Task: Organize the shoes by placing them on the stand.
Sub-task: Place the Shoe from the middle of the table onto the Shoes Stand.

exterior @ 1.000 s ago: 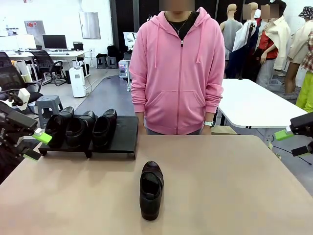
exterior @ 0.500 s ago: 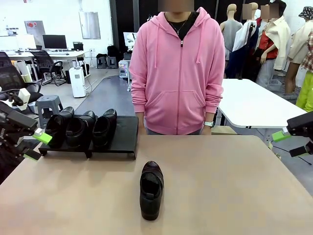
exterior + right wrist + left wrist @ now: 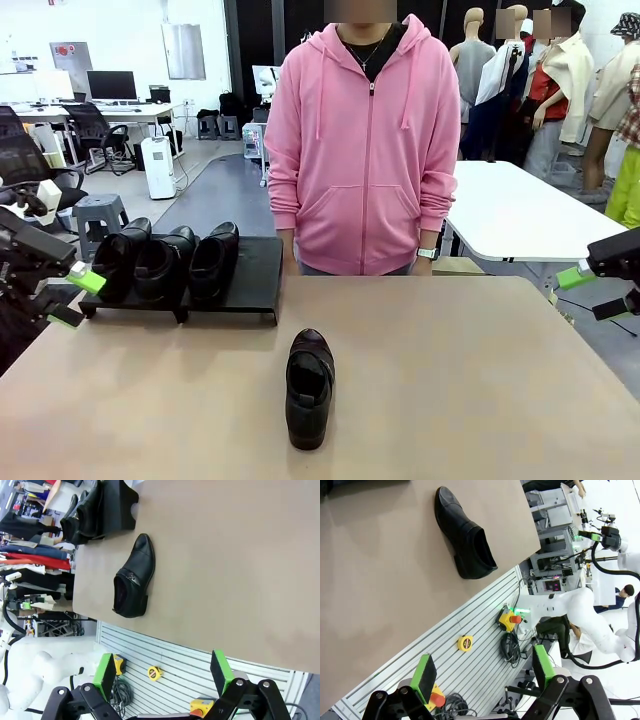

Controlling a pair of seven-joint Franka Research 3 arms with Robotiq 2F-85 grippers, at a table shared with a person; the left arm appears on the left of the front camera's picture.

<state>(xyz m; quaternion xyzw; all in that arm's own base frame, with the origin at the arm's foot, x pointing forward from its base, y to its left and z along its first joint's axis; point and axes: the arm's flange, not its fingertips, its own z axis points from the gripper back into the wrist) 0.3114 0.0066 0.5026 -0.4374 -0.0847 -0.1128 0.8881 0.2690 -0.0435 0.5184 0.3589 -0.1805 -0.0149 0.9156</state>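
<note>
Four black loafers are in view. Three shoes stand side by side on the stand, a low black sloped platform at the far left of the desk; they crowd its left portion, toes pointing away from the robot, and the right portion of the platform is bare. The fourth shoe lies alone on the desk near the middle, close to the robot's edge, upright on its sole, well apart from the stand, its toe toward the person in a pink hooded jacket who stands at the far side.

The left gripper hangs off the desk's left edge, just beside the stand's left end, jaws released and holding nothing. The right gripper hangs past the desk's right edge, well apart from every shoe, jaws likewise spread and empty.

Left wrist view: the lone shoe on the desk, green pads parted. Right wrist view: the same shoe and the stand beyond it.
</note>
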